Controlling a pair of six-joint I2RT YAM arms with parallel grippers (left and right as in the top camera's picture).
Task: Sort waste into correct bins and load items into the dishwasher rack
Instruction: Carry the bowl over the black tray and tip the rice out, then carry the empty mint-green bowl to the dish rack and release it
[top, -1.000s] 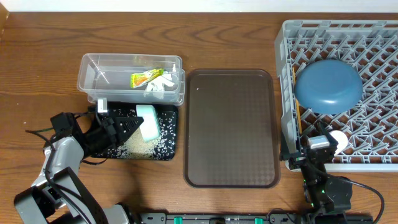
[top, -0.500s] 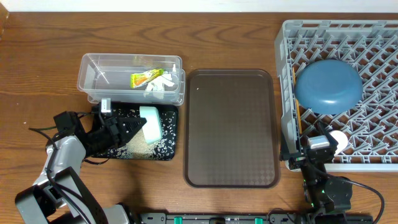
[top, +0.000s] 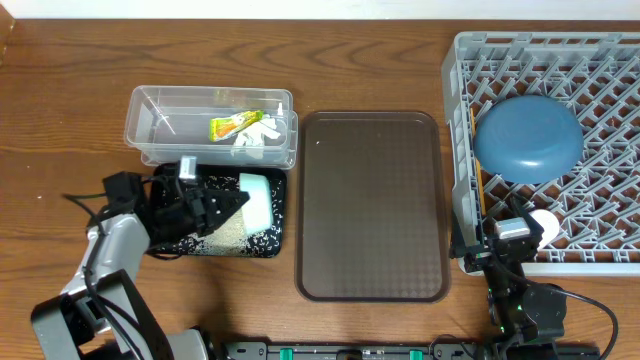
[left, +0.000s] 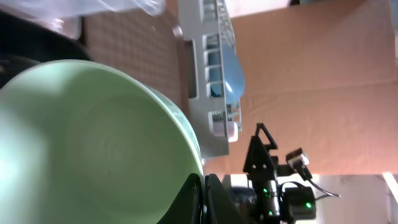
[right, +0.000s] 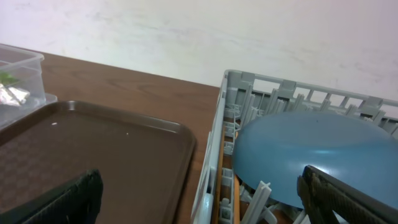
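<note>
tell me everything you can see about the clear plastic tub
The clear plastic tub is a see-through rectangular container with rounded corners and a lipped rim, open on top. It stands upright on the wooden table, left of the brown tray with a small gap between them. Toward its right end lie a yellow-green snack wrapper and a crumpled white tissue; the rest of its floor looks bare. Its near edge meets the black tray.

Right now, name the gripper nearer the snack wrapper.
Left. Left gripper is over the black tray beside the clear tub holding the snack wrapper; right gripper is by the dishwasher rack.
</note>
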